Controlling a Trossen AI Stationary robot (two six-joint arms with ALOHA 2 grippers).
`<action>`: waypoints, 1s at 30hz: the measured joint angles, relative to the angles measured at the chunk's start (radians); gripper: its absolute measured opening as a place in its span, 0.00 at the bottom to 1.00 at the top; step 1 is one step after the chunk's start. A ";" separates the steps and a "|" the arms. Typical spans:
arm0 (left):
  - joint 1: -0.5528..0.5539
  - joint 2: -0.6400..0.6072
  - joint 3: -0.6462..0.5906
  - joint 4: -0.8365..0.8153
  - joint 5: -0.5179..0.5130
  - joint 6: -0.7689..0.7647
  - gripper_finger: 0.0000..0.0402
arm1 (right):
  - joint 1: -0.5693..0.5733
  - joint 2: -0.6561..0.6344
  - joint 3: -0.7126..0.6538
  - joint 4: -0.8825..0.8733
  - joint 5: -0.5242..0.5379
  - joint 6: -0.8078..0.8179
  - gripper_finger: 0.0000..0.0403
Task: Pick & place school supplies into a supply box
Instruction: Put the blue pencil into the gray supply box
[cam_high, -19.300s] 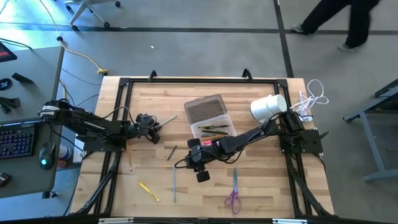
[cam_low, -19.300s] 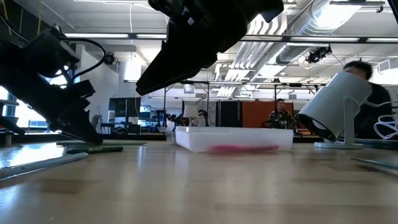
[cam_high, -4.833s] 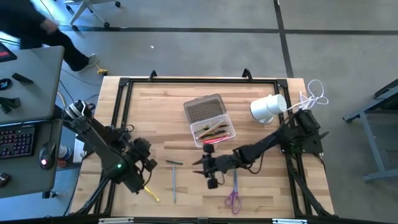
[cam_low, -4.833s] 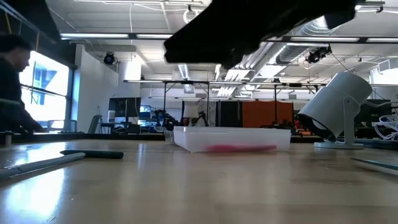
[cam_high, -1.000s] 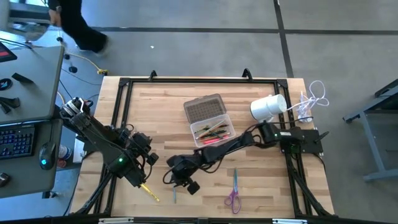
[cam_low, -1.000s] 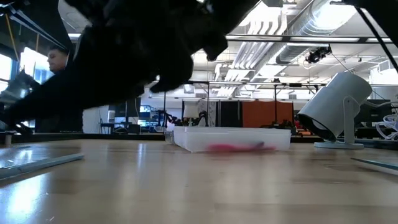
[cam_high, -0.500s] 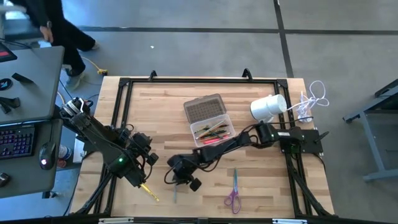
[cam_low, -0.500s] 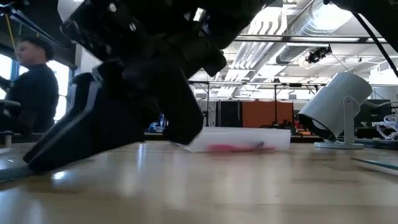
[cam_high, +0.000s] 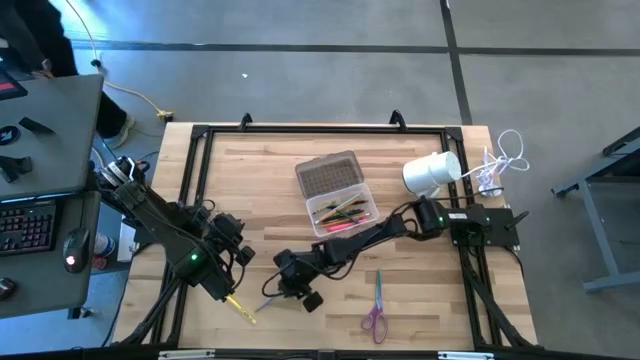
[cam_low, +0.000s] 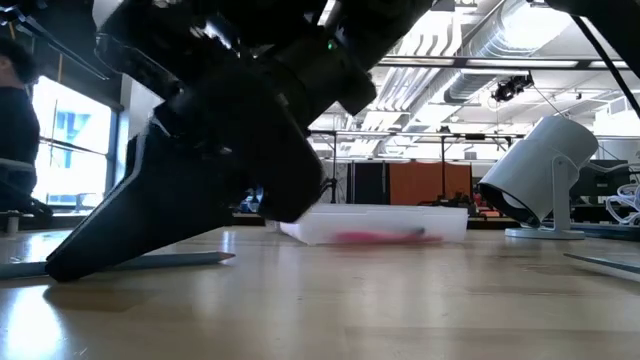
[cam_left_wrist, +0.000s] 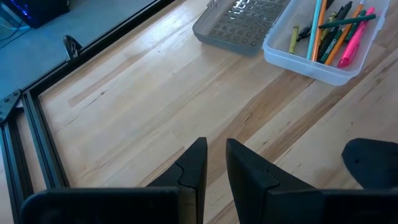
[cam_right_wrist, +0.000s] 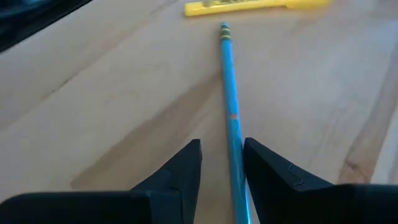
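Observation:
A blue pencil (cam_right_wrist: 229, 93) lies flat on the wooden table. My right gripper (cam_right_wrist: 222, 158) is open and has come down astride it, one finger on each side; from above it is near the table's middle front (cam_high: 281, 291). The supply box (cam_high: 343, 211) stands behind it with its lid (cam_high: 328, 176) folded open, and it holds several pens and pencils (cam_left_wrist: 329, 34). Purple-handled scissors (cam_high: 376, 306) and a yellow stick (cam_high: 240, 306) lie loose near the front. My left gripper (cam_left_wrist: 216, 155) hangs above the table's left part (cam_high: 238, 255), open a narrow gap, with nothing in it. My right gripper comes at the blue pencil slanting down, its fingers lying along it on either side. The pencil's shaft (cam_right_wrist: 236, 168) runs close to the inner side of one finger (cam_right_wrist: 261, 177); I cannot tell whether they touch. The pencil lies on the table.
A white cylindrical thing (cam_high: 430, 172) on a stand and a white cable bundle (cam_high: 503, 155) sit at the far right. A black frame (cam_high: 200, 140) borders the tabletop. A person (cam_low: 15, 130) is beyond the table's left side.
My right gripper has sunk to the tabletop and tipped farther down over the blue pencil; in the low view its fingertip now reaches the wood. The pencil's near end has swung toward the table's left, toward the yellow stick.

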 joint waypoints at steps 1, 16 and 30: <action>0.000 0.000 0.000 0.000 0.000 0.000 0.24 | 0.006 0.000 0.000 -0.001 0.029 0.041 0.27; 0.000 0.000 0.000 0.000 0.003 0.000 0.24 | 0.052 0.031 0.001 -0.025 0.219 0.135 0.02; 0.000 0.000 0.000 0.001 0.004 0.000 0.24 | 0.059 -0.236 -0.006 -0.461 0.577 0.225 0.01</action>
